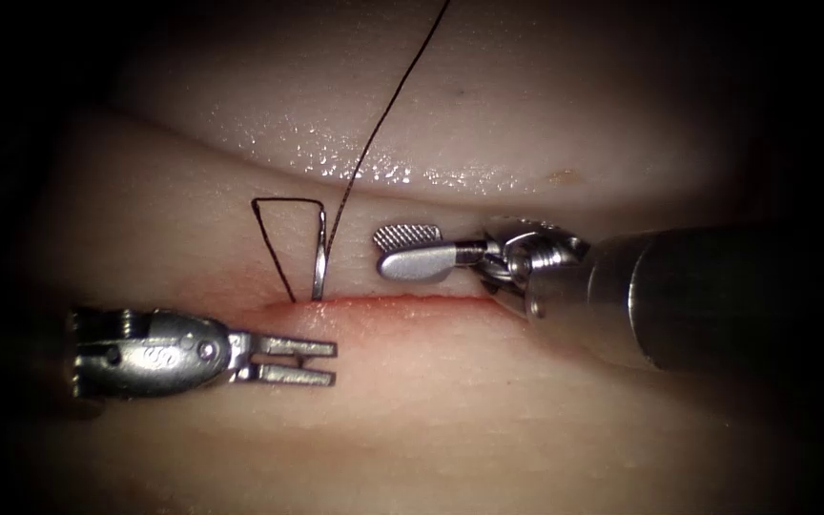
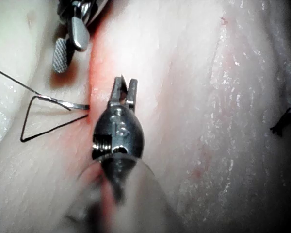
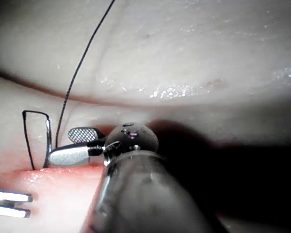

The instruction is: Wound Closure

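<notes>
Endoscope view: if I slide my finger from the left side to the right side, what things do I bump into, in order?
Left tool → loop of thread → needle standing in the cut → right tool, both tools open, the left with the needle's tip between its jaws, the right empty.

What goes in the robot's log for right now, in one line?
left tool: open, needle tip between jaws | right tool: open, empty | needle: standing in tissue at cut | thread: trailing from needle
</notes>
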`<state>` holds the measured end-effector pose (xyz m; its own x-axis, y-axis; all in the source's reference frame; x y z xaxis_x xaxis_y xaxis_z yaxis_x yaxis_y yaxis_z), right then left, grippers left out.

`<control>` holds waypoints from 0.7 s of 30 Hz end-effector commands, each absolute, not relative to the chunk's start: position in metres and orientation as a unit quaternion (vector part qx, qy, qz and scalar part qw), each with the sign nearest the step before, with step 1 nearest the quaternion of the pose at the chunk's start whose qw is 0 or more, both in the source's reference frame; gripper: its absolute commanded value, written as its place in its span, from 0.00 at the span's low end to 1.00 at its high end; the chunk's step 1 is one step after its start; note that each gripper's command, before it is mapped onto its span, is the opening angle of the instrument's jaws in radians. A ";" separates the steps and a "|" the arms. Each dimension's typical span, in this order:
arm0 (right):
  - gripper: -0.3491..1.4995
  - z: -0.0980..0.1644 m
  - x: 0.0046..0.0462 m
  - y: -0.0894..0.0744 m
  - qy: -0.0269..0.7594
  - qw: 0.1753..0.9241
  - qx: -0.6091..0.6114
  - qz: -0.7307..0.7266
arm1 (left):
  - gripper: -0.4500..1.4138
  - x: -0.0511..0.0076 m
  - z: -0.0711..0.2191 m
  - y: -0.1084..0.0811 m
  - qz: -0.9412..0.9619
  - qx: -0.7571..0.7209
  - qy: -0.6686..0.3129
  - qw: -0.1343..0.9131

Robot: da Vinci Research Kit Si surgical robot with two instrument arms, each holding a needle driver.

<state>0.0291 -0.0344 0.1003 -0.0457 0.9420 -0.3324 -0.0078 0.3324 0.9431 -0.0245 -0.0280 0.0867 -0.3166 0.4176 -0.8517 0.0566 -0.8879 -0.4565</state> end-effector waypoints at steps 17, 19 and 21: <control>0.96 0.098 0.0327 -0.038 0.623 0.692 0.284 0.230 | 0.00 -0.0238 0.086 -0.027 0.679 -0.619 -0.326 0.220; 0.96 0.098 0.0326 -0.038 0.623 0.693 0.280 0.231 | 0.00 -0.0238 0.086 -0.027 0.679 -0.620 -0.327 0.219; 0.96 0.098 0.0325 -0.038 0.625 0.693 0.278 0.226 | 0.00 -0.0237 0.086 -0.027 0.677 -0.620 -0.331 0.219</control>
<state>0.0318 -0.0380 0.0971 0.1166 0.6601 -0.7420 0.0309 0.7444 0.6671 -0.0232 -0.0269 0.0850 -0.1372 0.7087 -0.6920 0.1123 -0.6830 -0.7218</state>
